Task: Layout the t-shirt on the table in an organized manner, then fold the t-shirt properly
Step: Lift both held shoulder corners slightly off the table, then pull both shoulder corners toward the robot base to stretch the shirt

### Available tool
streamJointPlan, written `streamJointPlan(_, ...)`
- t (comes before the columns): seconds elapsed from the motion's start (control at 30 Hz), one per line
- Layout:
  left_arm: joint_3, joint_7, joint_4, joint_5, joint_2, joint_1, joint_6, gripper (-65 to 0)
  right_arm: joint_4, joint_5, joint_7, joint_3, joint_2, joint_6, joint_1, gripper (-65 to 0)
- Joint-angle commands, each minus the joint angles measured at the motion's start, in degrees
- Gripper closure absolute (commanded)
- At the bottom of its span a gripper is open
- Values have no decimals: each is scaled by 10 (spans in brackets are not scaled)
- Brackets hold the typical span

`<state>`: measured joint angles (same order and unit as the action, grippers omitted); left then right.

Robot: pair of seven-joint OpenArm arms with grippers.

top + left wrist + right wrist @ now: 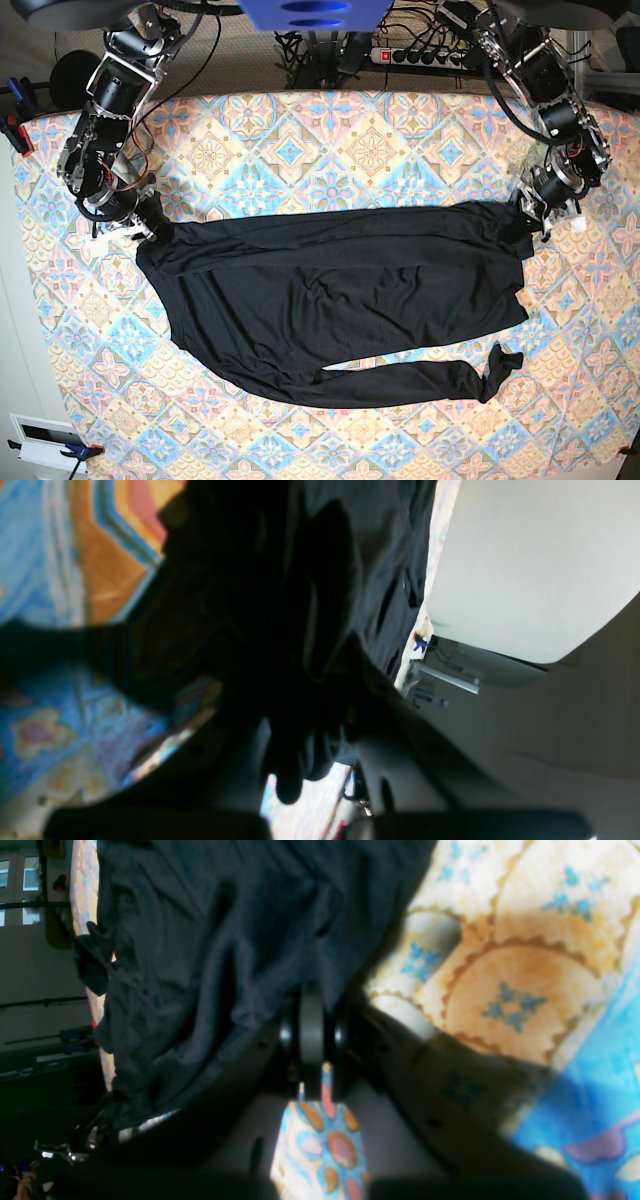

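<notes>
Table [330,130] bare around the t-shirt [340,290] — cables [420,50] crowd its far edge.

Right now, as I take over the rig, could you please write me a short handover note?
Left gripper: at one end of the t-shirt, shut on its edge.
Right gripper: at the opposite end, shut on the cloth.
T-shirt: spread lengthwise across the table, mostly flat, wrinkled; one sleeve trails along the near edge, cuff curled.
Done: rough layout.
Left: smooth it, straighten the sleeve, then fold.
</notes>
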<state>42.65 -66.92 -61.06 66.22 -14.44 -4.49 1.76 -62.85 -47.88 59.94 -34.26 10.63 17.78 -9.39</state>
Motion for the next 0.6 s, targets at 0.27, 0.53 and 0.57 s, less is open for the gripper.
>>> streamJointPlan(0.27, 0, -13, -89, -11, -1, 81, -9, 0, -8, -1, -1, -2, 9, 0, 26, 0)
streamJointPlan(0.53, 3, -10, -94, -10, -4, 139, 32, 0, -8, -2, -4, -8, 9, 0, 60, 0)
streamJointPlan(0.57, 3, -9, -94, -10, -4, 143, 32, 0, -8, -2, -4, -20, 9, 0, 66, 0)
